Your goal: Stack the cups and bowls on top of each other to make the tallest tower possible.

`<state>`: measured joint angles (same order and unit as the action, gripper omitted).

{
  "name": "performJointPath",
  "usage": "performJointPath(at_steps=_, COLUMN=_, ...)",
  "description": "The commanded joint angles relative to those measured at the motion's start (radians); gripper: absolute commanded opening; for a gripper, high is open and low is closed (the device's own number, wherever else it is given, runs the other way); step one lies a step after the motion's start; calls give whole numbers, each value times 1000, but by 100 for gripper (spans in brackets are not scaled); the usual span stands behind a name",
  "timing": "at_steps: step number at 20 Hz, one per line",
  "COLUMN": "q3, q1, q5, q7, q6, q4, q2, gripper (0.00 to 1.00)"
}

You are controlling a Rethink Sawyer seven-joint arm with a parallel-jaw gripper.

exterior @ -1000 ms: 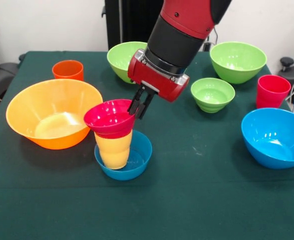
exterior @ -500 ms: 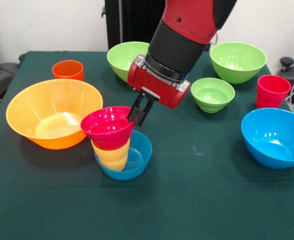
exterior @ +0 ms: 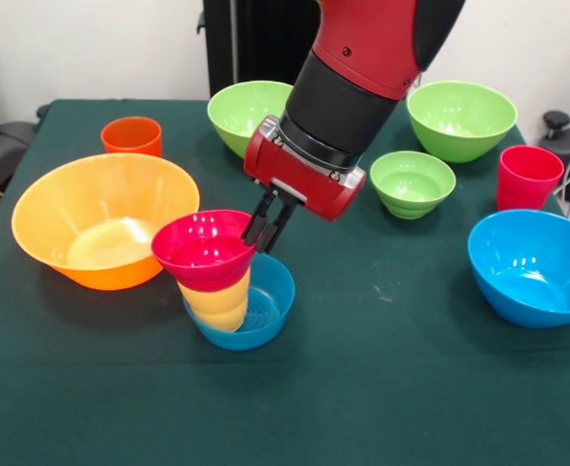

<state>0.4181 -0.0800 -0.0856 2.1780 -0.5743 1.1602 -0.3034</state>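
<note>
Nearest on the desk (exterior: pixel 382 388) sat the small blue bowl (exterior: pixel 265 306), with the yellow cup (exterior: pixel 217 299) standing in it and the small red bowl (exterior: pixel 205 249) seated on the cup's mouth: a three-piece tower. The end effector (exterior: pixel 267 225) had its fingers pinched shut on the red bowl's rim on the side toward the arm.

Change over the last second: the red bowl had shifted slightly sideways and its tilt had eased, and the yellow cup had moved from a more upright stand toward a lean in the blue bowl. Judgement: the stack's lean had grown with the grip on; the stack looked not yet plumb, so release seemed premature.

To one side lay the very wide orange bowl (exterior: pixel 103 228); to the other, the big blue bowl (exterior: pixel 535 267). Further back: small green bowl (exterior: pixel 413 183), red cup (exterior: pixel 529 177), orange cup (exterior: pixel 131 136). Farthest: two big green bowls (exterior: pixel 238 115) (exterior: pixel 461 118). All seven remained unstacked, so most of the tower was still to build.
</note>
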Motion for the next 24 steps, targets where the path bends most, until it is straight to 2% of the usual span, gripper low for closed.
performJointPath(at_steps=1, q3=-88, q1=-1, q5=9, q7=51, q6=-108, q4=-32, q2=33, gripper=0)
performJointPath(at_steps=3, q3=-96, q1=3, q5=13, q7=46, q6=-106, q4=-22, q2=28, gripper=0)
performJointPath(at_steps=4, q3=-100, q1=5, q5=15, q7=49, q6=-94, q4=-14, q2=24, gripper=100)
performJointPath(at_steps=7, q3=-137, q1=26, q5=37, q7=45, q6=-77, q4=16, q2=4, gripper=100)
performJointPath(at_steps=12, q3=-170, q1=34, q5=76, q7=20, q6=-144, q4=39, q2=-35, gripper=100)
performJointPath(at_steps=22, q3=-151, q1=11, q5=86, q7=22, q6=-171, q4=67, q2=-67, gripper=100)
performJointPath(at_steps=24, q3=-126, q1=-6, q5=77, q7=34, q6=-185, q4=61, q2=-75, gripper=100)
